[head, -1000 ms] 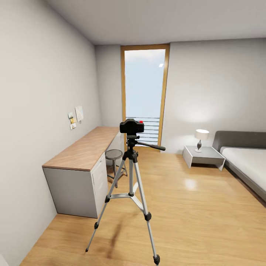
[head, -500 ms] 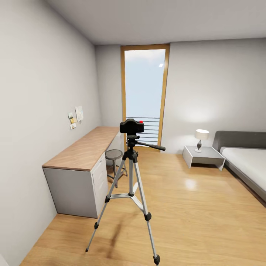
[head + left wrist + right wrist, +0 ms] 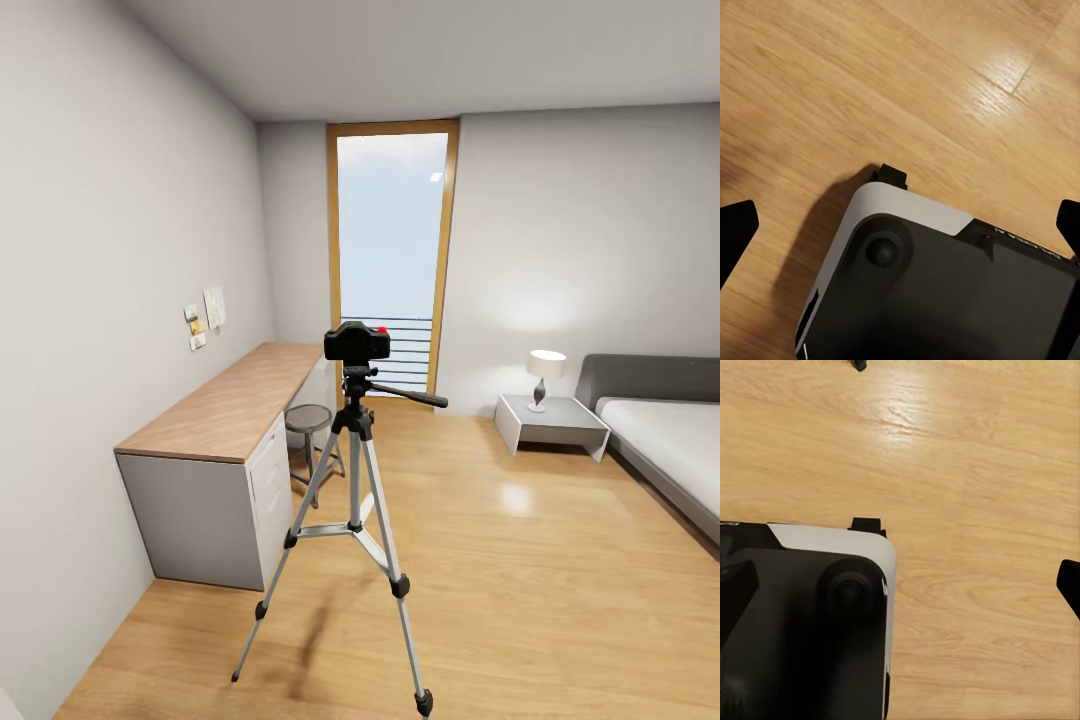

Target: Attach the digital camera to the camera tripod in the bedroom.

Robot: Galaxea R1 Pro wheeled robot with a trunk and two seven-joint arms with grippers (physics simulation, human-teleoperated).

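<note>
The small black digital camera with its red button sits on top of the camera tripod's black head, and the pan handle sticks out to the right. The tripod stands on the wood floor in the middle of the bedroom, its three silver legs spread. In the left wrist view my left gripper is open, its black fingertips far apart above the floor and my own base. My right gripper is open too, a fingertip showing at each side edge of the frame. Neither holds anything.
A wood-topped desk runs along the left wall, with a round stool beside it. Behind the tripod is a tall window door. To the right are a nightstand with a lamp and a grey bed. One tripod foot shows on the floor.
</note>
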